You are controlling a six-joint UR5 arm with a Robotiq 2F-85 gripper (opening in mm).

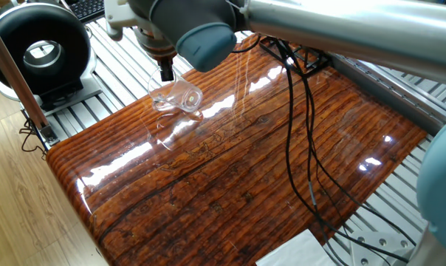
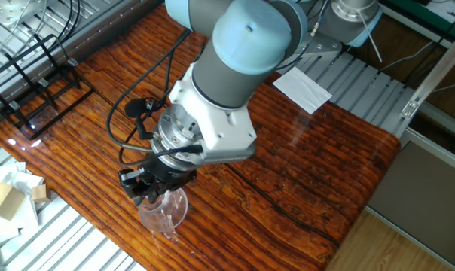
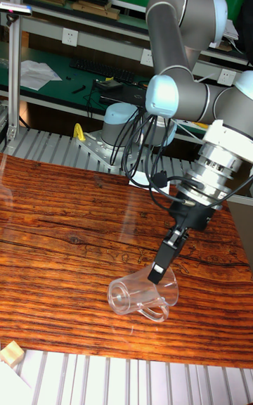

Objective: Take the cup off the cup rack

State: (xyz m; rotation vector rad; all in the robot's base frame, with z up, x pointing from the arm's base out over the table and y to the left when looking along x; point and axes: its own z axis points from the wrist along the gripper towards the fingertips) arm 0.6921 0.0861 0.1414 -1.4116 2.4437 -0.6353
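The cup [image 3: 143, 296] is held tilted in the air near the worktop's [image 1: 230, 177] edge, handle down; the hand [image 3: 163, 265] sits at its rim, gripping it; the rack [image 2: 33, 79] stands well apart.

A glossy, red-brown wooden tabletop [image 1: 230, 170] sits on a ribbed aluminium frame [image 1: 75, 111] above light wood flooring [image 1: 16, 207], with green-backed shelving [image 3: 84, 18] behind holding what look like papers.
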